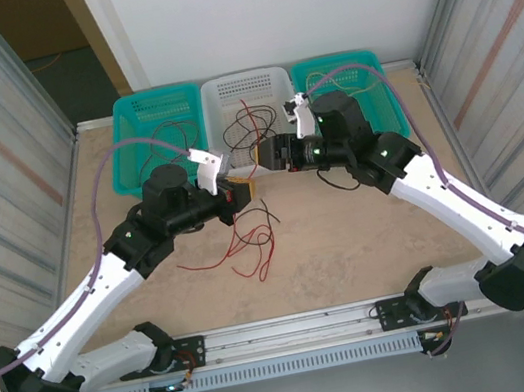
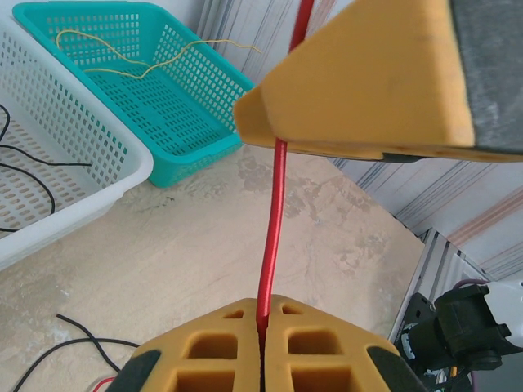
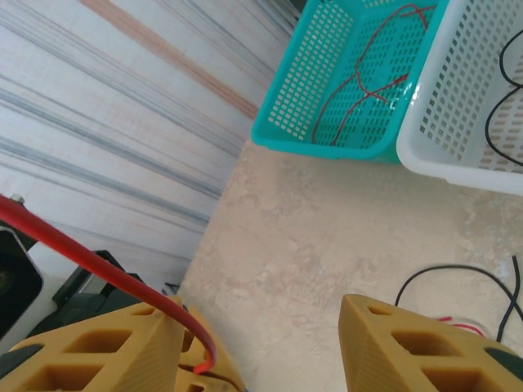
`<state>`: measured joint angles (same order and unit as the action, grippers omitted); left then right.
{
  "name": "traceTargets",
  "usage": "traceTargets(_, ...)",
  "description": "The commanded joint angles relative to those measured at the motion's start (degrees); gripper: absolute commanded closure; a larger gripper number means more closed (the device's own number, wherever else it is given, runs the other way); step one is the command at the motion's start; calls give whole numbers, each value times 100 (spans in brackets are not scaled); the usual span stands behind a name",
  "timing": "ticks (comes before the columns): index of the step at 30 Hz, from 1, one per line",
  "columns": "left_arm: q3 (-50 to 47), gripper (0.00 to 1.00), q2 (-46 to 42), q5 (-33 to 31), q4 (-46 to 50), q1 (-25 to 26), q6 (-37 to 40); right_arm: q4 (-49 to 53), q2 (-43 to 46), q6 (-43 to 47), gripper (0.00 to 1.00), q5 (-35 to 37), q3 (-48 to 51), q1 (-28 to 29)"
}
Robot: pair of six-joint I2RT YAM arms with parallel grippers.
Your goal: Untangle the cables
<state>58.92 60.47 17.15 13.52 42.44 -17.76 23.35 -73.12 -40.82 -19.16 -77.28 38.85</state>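
Beige table (image 1: pixel 351 241), red cable (image 2: pixel 274 204) pinched between left jaws

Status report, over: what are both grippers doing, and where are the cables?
Left gripper shut on red cable. Right gripper open, red cable against one finger. Other cables loose on table nearby.
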Motion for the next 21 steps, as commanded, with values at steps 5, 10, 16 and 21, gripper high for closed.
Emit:
traceTargets(5, 157, 100, 18, 126, 2, -7, 145, -540, -105, -257, 53, -139, -51, -65)
traceTargets(10, 99, 100, -33, -47, -89, -7, 141, -776, -229, -578, 92, -430, 28, -149)
traceTargets(16, -91, 100, -83, -1428, -257, 421, 326, -2021, -263, -1879, 100, -777, 497, -316)
traceTargets(21, -351, 100, 75, -2264, -816, 887, 434, -3252, -435, -3156, 100, -638, 855, -264)
